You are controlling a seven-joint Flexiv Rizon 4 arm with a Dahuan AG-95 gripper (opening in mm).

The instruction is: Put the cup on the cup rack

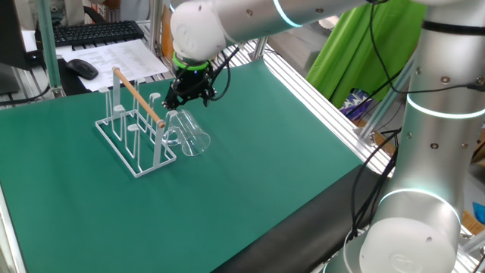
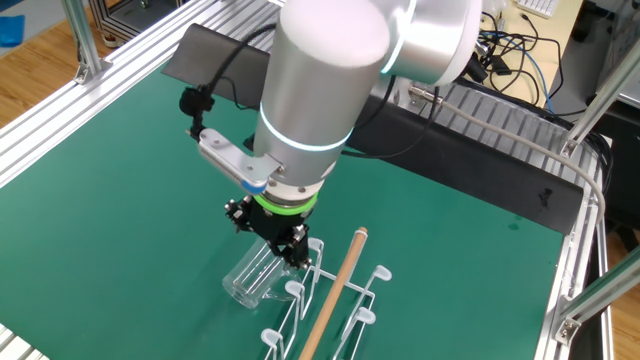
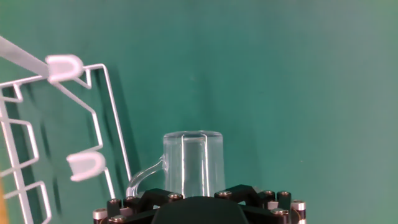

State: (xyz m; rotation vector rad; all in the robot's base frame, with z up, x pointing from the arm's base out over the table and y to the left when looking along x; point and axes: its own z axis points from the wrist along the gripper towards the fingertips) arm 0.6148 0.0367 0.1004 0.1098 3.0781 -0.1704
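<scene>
Small clear glass mug w/ side handle [image 1: 189, 135] lies on its side on the green mat [image 1: 265, 167], just beside the white wire rack w/ wooden rod handle [image 1: 135, 129], handle toward the rack. Black two-finger gripper [image 1: 191, 97] hangs directly above, pointing down, jaws spread wide, holding nothing. Mug's long axis runs along the mat, away from the wrist in hand view; fingers probably need to straddle its body.

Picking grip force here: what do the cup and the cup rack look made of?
The cup: clear, colourless, glossy, likely glass, since the green mat shows through it. The cup rack: thin white wire, probably coated metal, with a light wood-looking rod on top.
</scene>
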